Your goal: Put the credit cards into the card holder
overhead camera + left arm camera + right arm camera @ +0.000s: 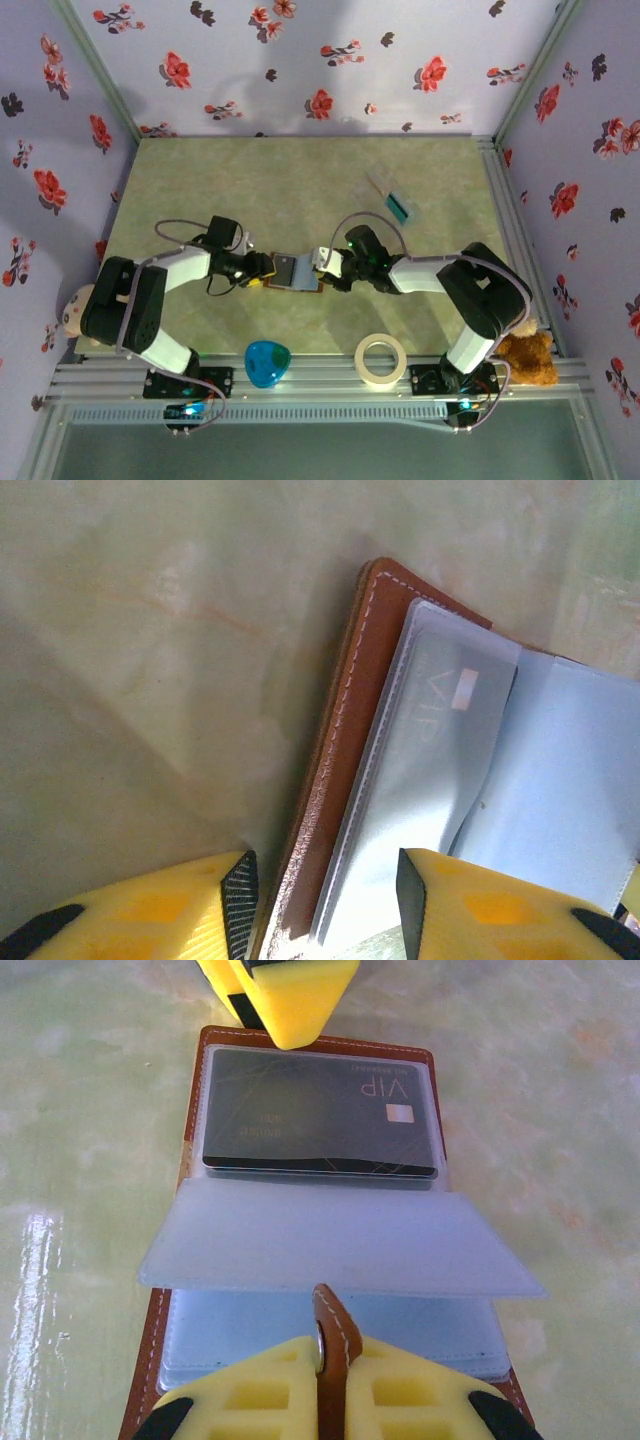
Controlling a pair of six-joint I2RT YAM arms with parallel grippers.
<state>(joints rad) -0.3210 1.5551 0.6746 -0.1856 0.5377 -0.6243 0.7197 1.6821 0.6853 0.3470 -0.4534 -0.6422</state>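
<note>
The brown card holder (295,270) lies open on the table between my two grippers. A dark credit card (320,1125) marked VIP sits inside a clear sleeve on its far half, and a frosted sleeve page (340,1245) stands fanned up across the middle. My right gripper (335,1355) is shut on the holder's brown closing tab (333,1325). My left gripper (325,900) is open, its fingers straddling the holder's stitched leather edge (350,710) and the sleeve beside it. A teal credit card (401,208) rests in a clear stand at the back right.
A tape roll (381,360) and a blue heart-shaped object (268,362) lie near the front edge. A brown plush toy (525,360) sits by the right arm's base and a doll (72,305) by the left. Floral walls enclose the table.
</note>
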